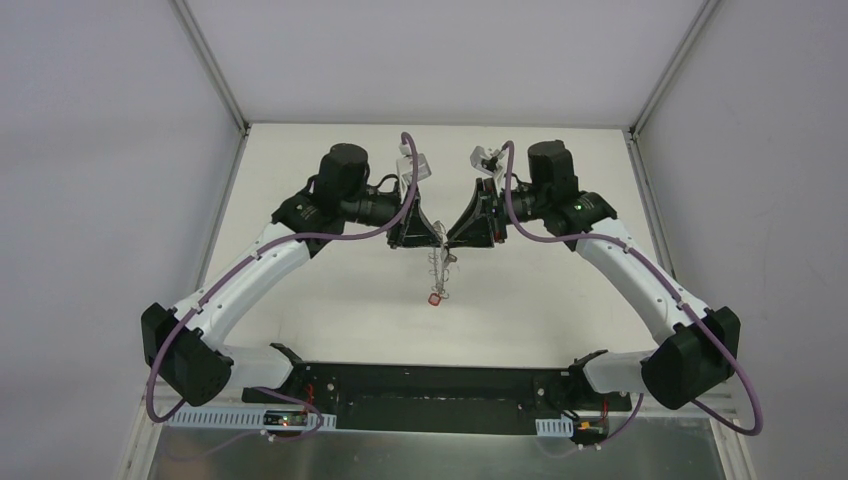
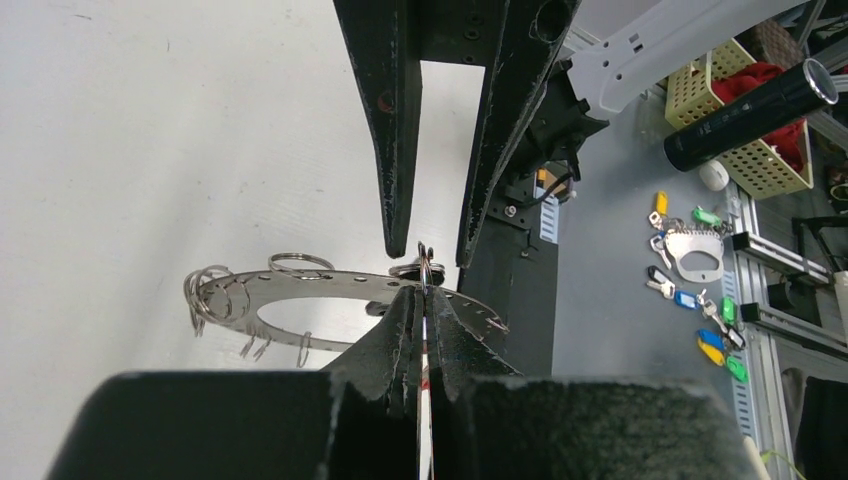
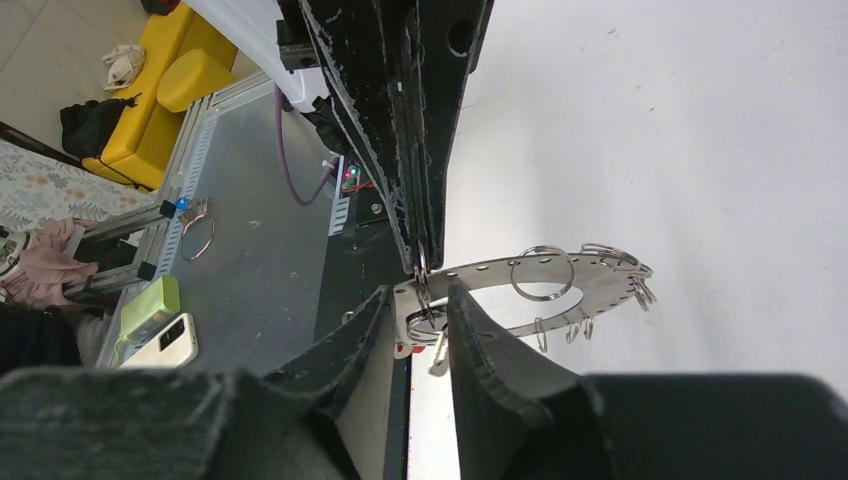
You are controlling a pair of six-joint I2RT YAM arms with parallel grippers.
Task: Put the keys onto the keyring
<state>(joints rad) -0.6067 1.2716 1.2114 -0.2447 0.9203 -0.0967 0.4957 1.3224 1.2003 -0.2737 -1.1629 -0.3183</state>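
The keyring (image 1: 438, 268), a flat grey metal ring rimmed with wire loops, hangs in the air between my two grippers above the middle of the table. My left gripper (image 2: 425, 290) is shut on a wire loop at the keyring's (image 2: 300, 290) edge. It also shows in the right wrist view (image 3: 418, 262), coming from above. My right gripper (image 3: 420, 290) is open, its fingers on either side of the held end of the keyring (image 3: 600, 280), where a small silver key (image 3: 438, 352) hangs. A red-headed key (image 1: 434, 298) dangles at the bottom. The black-headed key shows at the keyring, just behind the held loop.
The black base bar (image 1: 430, 385) of the arms runs along the near table edge. White enclosure walls stand left, right and behind. Off the table there are tagged spare keys (image 2: 700, 300), a yellow basket (image 2: 745, 160), and a phone (image 3: 165, 345).
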